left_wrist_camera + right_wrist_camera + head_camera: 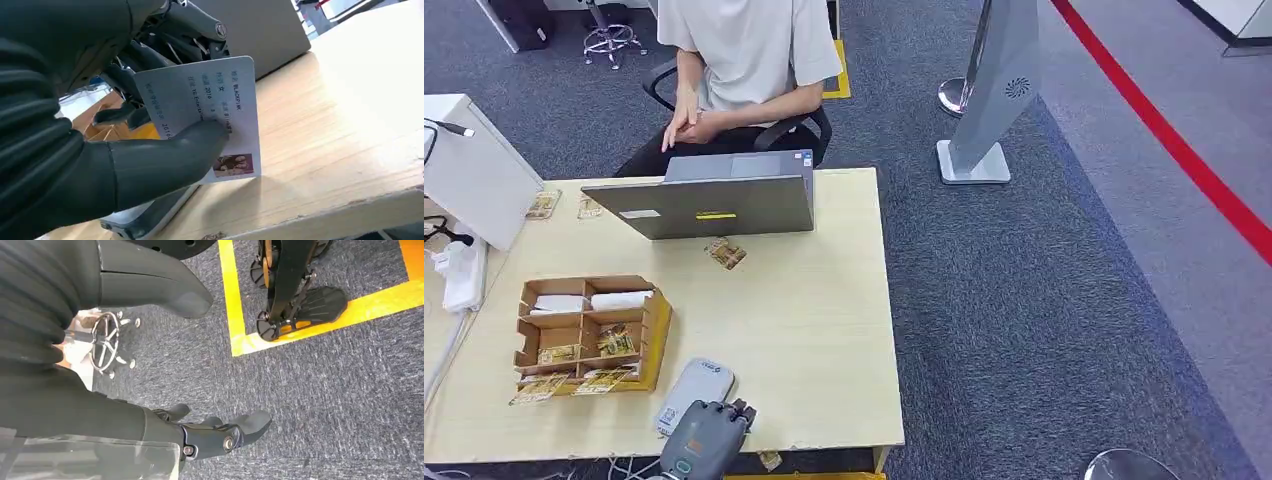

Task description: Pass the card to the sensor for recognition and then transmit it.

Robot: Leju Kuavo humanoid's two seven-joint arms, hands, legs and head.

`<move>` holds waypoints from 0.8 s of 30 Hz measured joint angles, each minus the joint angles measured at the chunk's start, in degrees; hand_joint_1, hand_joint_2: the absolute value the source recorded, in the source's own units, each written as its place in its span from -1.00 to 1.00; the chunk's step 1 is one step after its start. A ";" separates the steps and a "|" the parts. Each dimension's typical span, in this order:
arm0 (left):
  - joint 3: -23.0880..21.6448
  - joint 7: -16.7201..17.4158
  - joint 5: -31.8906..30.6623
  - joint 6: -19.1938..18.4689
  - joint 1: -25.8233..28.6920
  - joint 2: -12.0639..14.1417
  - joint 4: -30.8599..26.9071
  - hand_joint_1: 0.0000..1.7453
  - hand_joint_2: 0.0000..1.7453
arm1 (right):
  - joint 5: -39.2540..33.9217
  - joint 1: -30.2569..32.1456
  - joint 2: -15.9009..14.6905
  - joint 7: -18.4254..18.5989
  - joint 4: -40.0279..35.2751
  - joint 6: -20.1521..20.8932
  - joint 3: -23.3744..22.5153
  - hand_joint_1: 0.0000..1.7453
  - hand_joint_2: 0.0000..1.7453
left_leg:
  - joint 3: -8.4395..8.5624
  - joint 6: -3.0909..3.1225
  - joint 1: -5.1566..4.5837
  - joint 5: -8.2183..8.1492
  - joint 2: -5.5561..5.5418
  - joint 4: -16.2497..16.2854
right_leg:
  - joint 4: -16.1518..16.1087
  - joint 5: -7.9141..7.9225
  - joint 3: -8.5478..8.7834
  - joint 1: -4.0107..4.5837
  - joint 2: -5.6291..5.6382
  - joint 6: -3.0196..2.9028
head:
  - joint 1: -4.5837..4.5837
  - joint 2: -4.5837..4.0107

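Note:
My left hand (pixel 707 438) is at the table's near edge and holds a white card (pixel 205 115) with printed text and a small photo, pinched between the thumb (pixel 165 157) and the dark fingers behind it. The card stands just above the grey sensor pad (pixel 694 392), whose rim shows under the hand (pixel 145 220). My right hand (pixel 150 355) hangs over the grey carpet with its fingers spread and nothing in it.
A wooden organiser (pixel 589 335) with cards stands left of the sensor. A grey laptop (pixel 709 200) sits at the table's far side, a person (pixel 744 70) seated behind it. A loose card (pixel 726 253) lies near the laptop. A white box (pixel 469 170) stands at the far left.

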 joint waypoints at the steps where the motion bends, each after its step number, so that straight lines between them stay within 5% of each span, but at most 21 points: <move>1: 0.22 0.54 -0.28 0.87 -0.12 -0.30 0.06 1.00 1.00 | 0.02 0.00 0.00 0.00 0.00 0.02 0.00 -1.00 1.00 | 0.00 0.00 0.00 0.00 0.00 0.00 | 0.00 0.00 0.00 0.00 0.00 0.00 | 0.00 0.00; 10: 0.29 17.39 -0.48 10.81 -13.63 0.94 -2.42 1.00 1.00 | 3.99 -0.18 0.00 -0.09 0.00 0.72 0.72 -1.00 1.00 | -0.04 -0.01 0.01 0.22 -0.16 0.03 | 0.03 0.10 0.00 0.01 -0.14 -0.06 | 0.02 0.00; 15: 0.24 18.29 -0.50 10.64 -21.33 2.89 -6.01 1.00 1.00 | 5.27 -0.29 0.00 -0.17 0.00 1.22 1.99 -1.00 1.00 | -0.03 -0.01 0.00 0.21 -0.12 0.03 | 0.04 0.13 0.00 0.00 -0.10 -0.08 | 0.00 0.00; 24: 0.15 19.03 -0.50 10.64 -24.34 4.08 -7.71 1.00 1.00 | 5.53 -0.31 0.00 -0.17 0.00 1.33 2.91 -1.00 1.00 | -0.06 0.00 0.00 0.19 -0.12 0.03 | 0.03 0.11 -0.10 0.01 -0.09 -0.08 | 0.00 0.00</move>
